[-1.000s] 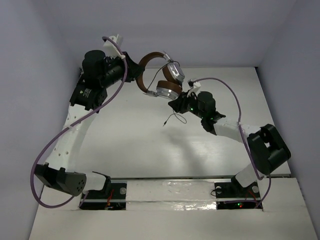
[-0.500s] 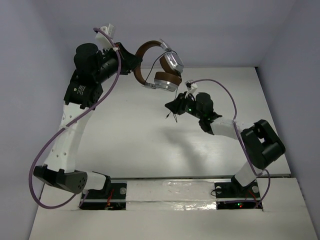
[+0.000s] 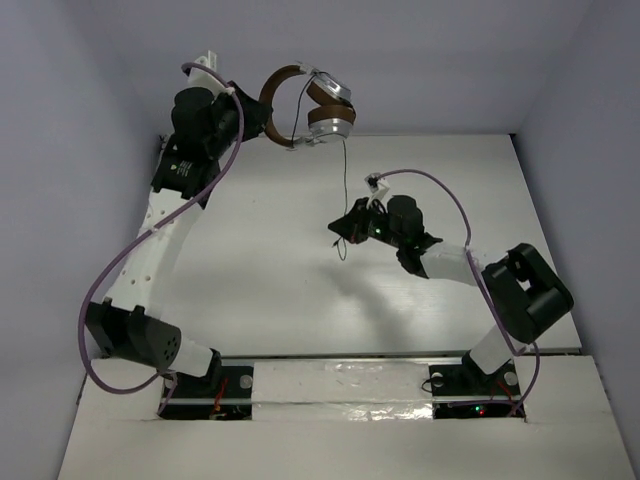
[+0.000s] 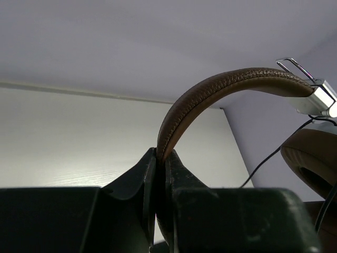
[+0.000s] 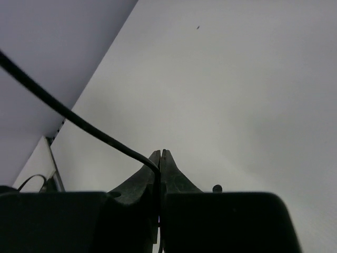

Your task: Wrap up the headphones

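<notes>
The headphones (image 3: pixel 318 106), with brown headband, brown pads and silver cups, hang in the air near the back wall. My left gripper (image 3: pixel 262 122) is shut on the brown headband (image 4: pixel 210 92), which arches up and right out of the closed jaws. A brown ear pad (image 4: pixel 310 161) shows at the right edge. The thin dark cord (image 3: pixel 344 170) runs taut from the cups down to my right gripper (image 3: pixel 340 230), which is shut on it above the table's middle. In the right wrist view the cord (image 5: pixel 63 110) enters the closed jaws from the upper left.
The white table (image 3: pixel 260 270) lies below both arms. Grey walls enclose the back and sides. Purple arm cables (image 3: pixel 110 280) (image 3: pixel 450 195) loop along the left arm and over the right arm.
My left gripper has moved the headphones back toward the wall. My right gripper moved slightly left with the cord, which is now pulled straight between them.
</notes>
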### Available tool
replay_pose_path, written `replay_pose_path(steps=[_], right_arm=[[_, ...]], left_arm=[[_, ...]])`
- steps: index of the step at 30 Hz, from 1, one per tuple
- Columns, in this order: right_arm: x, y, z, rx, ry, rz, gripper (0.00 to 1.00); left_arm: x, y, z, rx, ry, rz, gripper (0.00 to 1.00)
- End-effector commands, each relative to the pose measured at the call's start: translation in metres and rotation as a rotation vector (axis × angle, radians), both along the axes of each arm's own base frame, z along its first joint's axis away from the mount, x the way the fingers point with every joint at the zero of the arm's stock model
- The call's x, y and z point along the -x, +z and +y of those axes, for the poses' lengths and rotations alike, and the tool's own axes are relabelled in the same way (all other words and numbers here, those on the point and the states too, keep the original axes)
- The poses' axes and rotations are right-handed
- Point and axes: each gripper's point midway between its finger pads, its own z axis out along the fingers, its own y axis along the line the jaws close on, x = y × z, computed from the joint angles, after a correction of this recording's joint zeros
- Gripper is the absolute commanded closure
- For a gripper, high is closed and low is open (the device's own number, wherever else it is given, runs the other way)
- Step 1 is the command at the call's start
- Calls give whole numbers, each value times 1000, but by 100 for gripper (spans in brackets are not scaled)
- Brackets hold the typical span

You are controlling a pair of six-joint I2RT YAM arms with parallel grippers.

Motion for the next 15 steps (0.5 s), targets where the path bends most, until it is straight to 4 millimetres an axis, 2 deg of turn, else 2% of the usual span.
replay_pose_path(steps=[1, 2, 3, 7, 8, 12, 14, 15], right_arm=[[29, 8, 14, -5, 53, 16, 100], [36, 2, 14, 15, 59, 36, 100], [39, 2, 16, 24, 57, 37, 100], [71, 4, 41, 55, 154, 30, 100], [86, 4, 52, 57, 207, 27, 100], [132, 19, 81, 23, 432, 36, 100], [146, 20, 86, 50, 471, 43, 100], [158, 32, 90, 47, 487, 15, 100]], left_arm=[[-30, 11, 10, 157, 120, -60, 100], [-34, 1, 10, 180, 134, -38, 100], [-38, 0, 11, 196, 146, -41, 100], [-51, -17, 19, 218, 234, -18, 100], [-53, -26, 20, 216, 245, -4, 100], [-55, -44, 22, 191, 295, 12, 100], [-56, -52, 20, 161, 326, 20, 100], [-58, -58, 24, 138, 346, 30, 100]])
